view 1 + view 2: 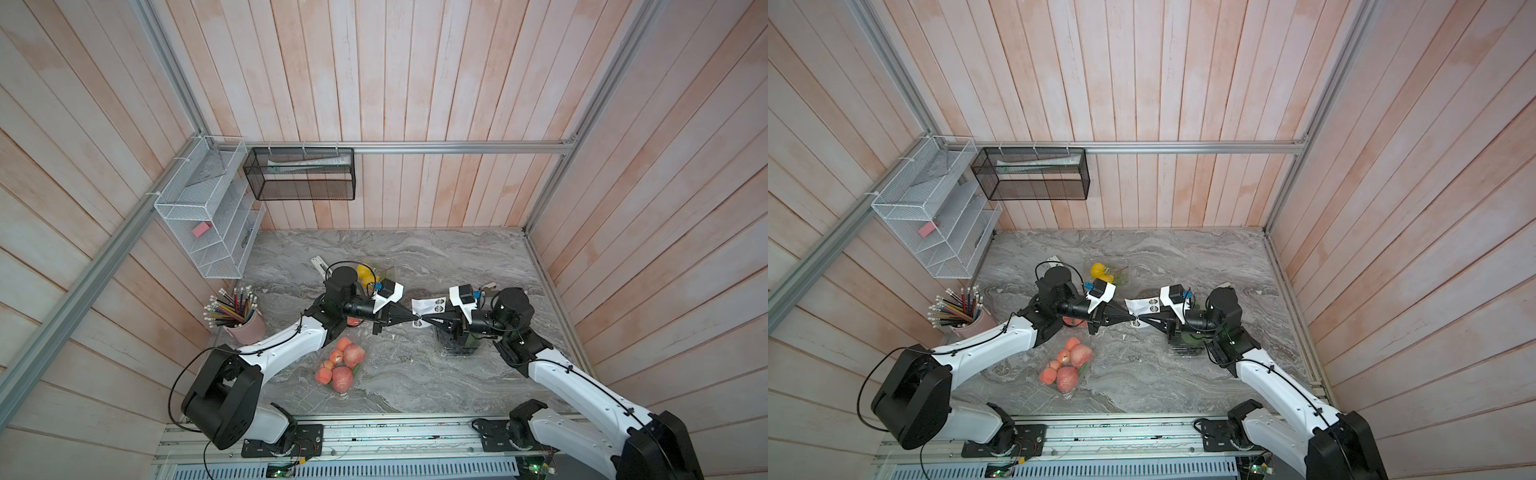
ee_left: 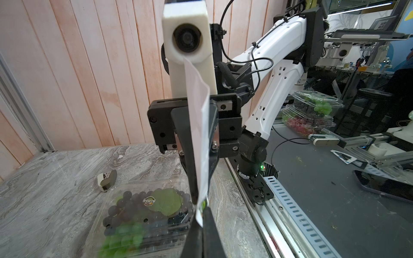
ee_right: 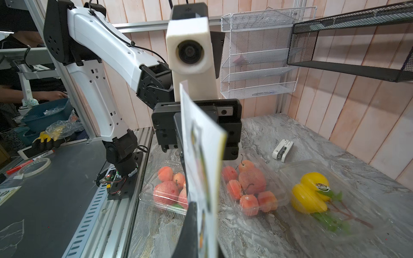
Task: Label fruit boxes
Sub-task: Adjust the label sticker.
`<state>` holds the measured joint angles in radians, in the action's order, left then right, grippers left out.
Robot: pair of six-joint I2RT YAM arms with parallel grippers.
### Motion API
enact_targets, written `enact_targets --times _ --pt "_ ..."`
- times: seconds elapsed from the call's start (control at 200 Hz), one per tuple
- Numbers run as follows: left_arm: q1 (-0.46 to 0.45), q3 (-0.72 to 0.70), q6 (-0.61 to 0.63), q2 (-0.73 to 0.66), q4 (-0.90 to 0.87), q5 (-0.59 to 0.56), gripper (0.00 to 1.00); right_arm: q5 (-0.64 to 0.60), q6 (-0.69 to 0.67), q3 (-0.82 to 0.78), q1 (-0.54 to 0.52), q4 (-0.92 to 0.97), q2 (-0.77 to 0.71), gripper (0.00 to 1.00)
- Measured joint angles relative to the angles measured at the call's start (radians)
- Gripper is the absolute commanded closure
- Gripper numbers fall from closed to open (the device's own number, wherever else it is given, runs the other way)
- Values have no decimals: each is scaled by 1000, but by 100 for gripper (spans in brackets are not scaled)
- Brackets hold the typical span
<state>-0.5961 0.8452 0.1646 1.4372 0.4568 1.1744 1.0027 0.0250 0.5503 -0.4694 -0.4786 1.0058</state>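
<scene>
Clamping one sticker sheet, left pincer and right pincer both shut; fruit boxes likely light, flimsy, best gripped at rims.

Whitewashed, pink-toned wooden plank walls enclose three sides of a grey marbled table. An aluminium frame rail crosses the back wall, well beyond the left fingers. A black mesh metal basket hangs from it. A white wire tiered rack is fixed to the side wall, far outward of those fingers. The light is soft and even.
</scene>
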Motion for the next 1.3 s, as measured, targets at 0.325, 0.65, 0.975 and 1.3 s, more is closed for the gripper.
enact_targets --times 0.325,0.65,0.975,1.3 --pt "-9 0 0 3 7 9 100 -7 20 -15 1 -31 -1 100" --pt "-14 0 8 3 4 2 84 -37 11 -31 2 -24 -29 100" --pt "-21 0 27 2 -7 -4 79 -36 48 -56 22 -79 -56 100" --pt "-21 0 25 2 -7 -4 91 -28 90 -59 27 -149 -52 100"
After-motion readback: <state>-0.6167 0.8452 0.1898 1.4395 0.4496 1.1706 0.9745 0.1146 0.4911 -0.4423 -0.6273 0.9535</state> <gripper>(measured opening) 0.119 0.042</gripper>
